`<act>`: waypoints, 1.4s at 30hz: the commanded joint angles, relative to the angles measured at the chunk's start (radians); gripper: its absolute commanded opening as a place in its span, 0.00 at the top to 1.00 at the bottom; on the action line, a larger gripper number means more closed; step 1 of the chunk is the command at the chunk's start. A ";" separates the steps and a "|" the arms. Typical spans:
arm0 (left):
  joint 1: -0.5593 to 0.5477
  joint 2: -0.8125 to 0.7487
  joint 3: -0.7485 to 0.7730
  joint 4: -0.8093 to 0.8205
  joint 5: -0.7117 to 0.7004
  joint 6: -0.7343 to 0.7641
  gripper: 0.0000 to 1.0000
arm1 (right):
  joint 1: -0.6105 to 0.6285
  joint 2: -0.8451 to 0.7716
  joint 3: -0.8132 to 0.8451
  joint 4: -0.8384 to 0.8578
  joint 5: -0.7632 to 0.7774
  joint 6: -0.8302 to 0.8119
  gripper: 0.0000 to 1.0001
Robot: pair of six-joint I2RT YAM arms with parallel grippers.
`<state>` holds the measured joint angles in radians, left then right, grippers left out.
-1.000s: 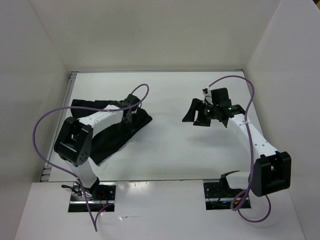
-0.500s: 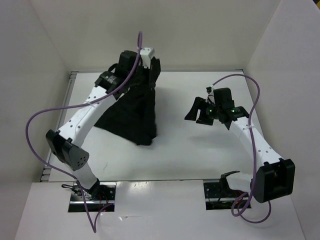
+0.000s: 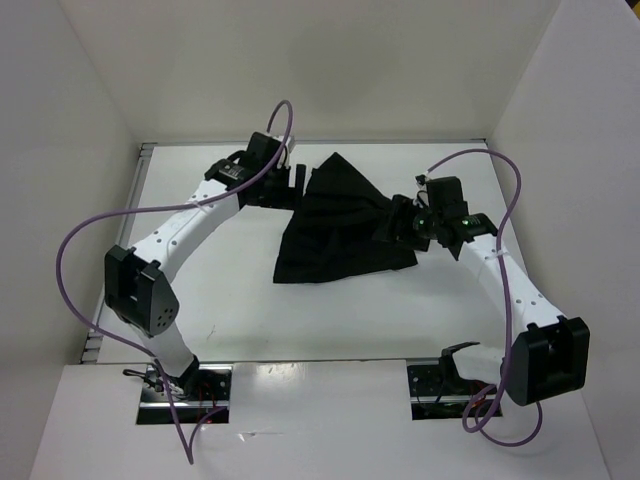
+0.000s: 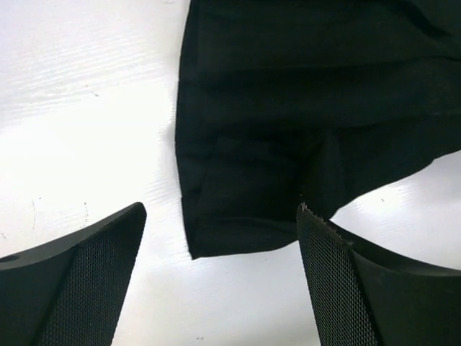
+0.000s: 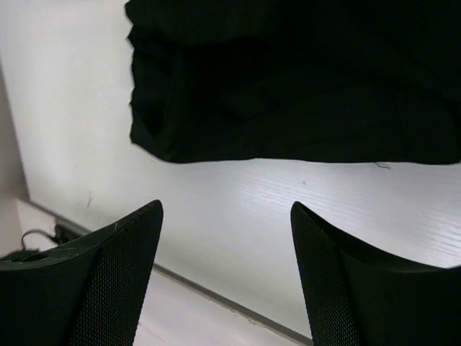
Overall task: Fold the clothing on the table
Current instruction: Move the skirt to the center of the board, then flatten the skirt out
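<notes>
Soft black fabric garment (image 3: 335, 225) lies in a rough triangle on flat white tabletop (image 3: 330, 320), btwn both arms. Left gripper (image 3: 292, 182) sits just beside its left edge. Right gripper (image 3: 398, 226) overlaps its right edge, contact unclear.

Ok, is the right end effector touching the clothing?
Apart. The right wrist view shows the right end effector open, its fingertips short of the clothing, a strip of bare table between.

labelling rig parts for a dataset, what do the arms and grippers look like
The left arm and right arm have white links with bulky black joint housings. A purple cable runs along each. The left gripper and right gripper each carry two black fingers with a fine mesh texture.
</notes>
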<state>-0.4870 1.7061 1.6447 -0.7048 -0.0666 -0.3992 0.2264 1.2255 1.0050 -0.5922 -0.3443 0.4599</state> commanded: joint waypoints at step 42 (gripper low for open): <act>0.263 0.532 0.120 0.093 0.157 -0.107 1.00 | -0.185 0.334 0.159 -0.038 0.214 -0.110 0.22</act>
<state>-0.2398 2.1502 1.6093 -0.5579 0.1318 -0.5495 0.0257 1.5478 1.1713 -0.6651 -0.0029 0.4156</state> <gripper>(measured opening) 0.000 0.790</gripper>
